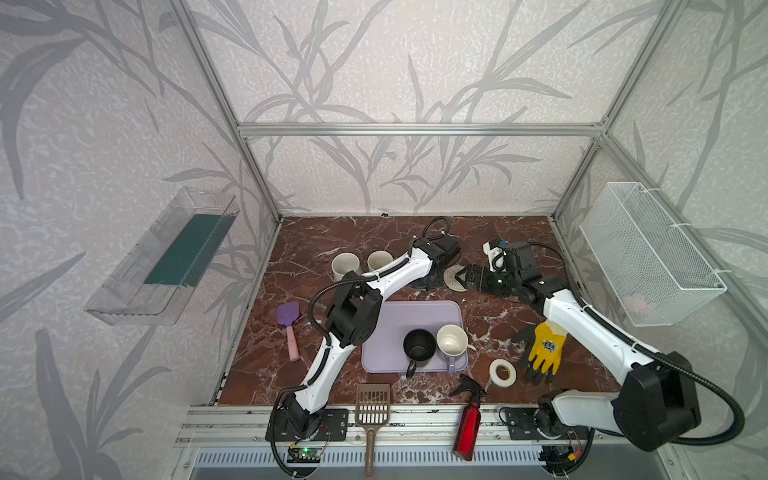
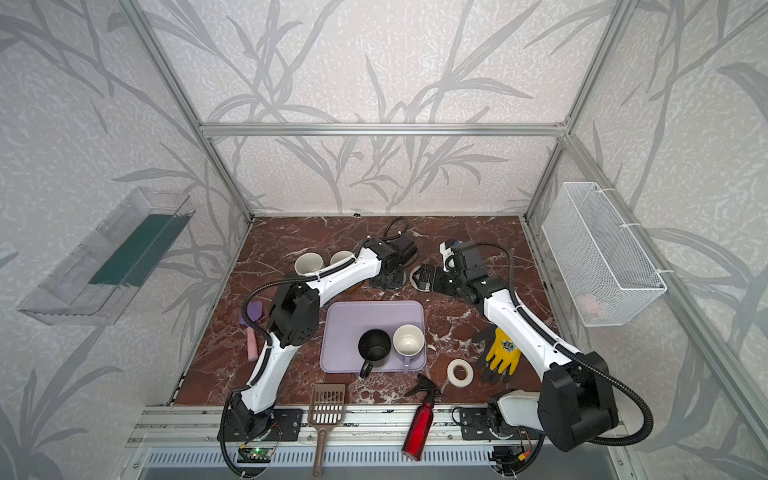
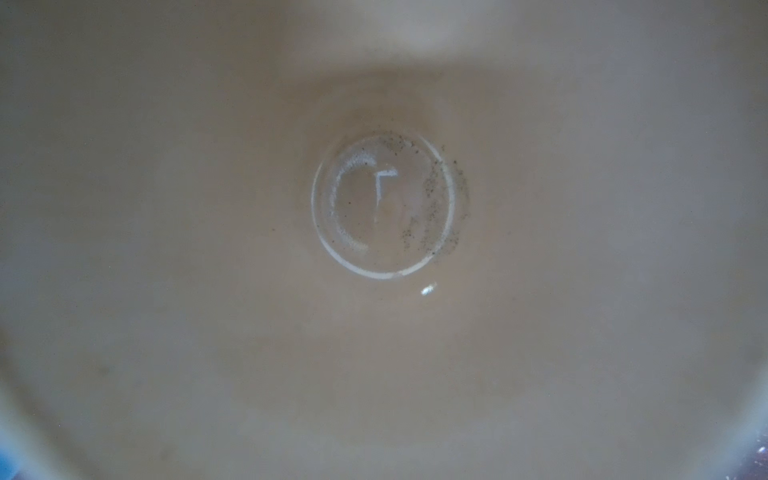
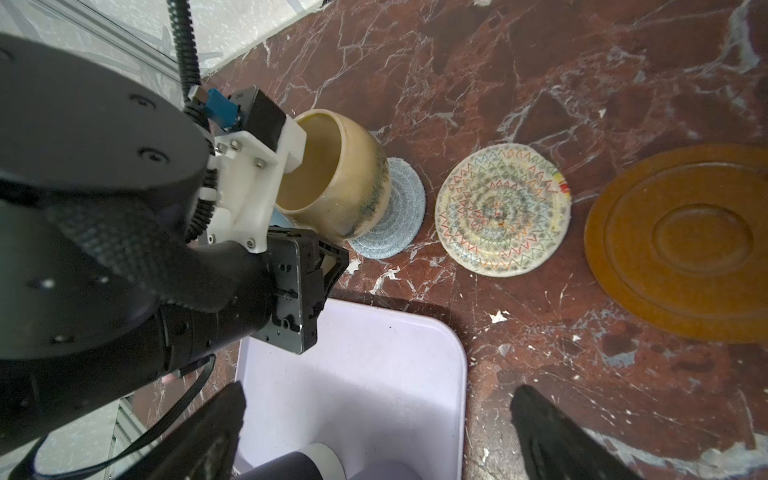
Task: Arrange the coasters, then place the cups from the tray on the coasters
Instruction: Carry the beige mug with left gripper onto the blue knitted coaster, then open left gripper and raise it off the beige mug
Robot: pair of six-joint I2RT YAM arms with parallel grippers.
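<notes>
The squat cream-yellow cup (image 4: 345, 178) sits on the grey-blue woven coaster (image 4: 399, 224). My left gripper (image 4: 328, 257) is shut low against the cup's side, and the left wrist view shows only the cup's cream inside (image 3: 382, 208). Beside it lie the cream spiral coaster (image 4: 503, 210) and an amber-brown coaster (image 4: 685, 241). My right gripper (image 4: 382, 436) hangs open and empty over the lavender tray's (image 4: 353, 374) far corner, above the cream spiral coaster (image 1: 451, 282) in a top view. The black cup (image 1: 419, 345) and the lavender cup (image 1: 452, 340) stand on the tray (image 1: 399, 320). Two pale cups (image 1: 345, 266) stand at the back left.
A purple toy shovel (image 1: 289, 320) lies left of the tray. A brown scoop (image 1: 372, 405), red spray bottle (image 1: 467, 428), white tape roll (image 1: 502, 373) and yellow glove (image 1: 542, 349) sit along the front. A white wire basket (image 1: 648, 253) hangs on the right wall.
</notes>
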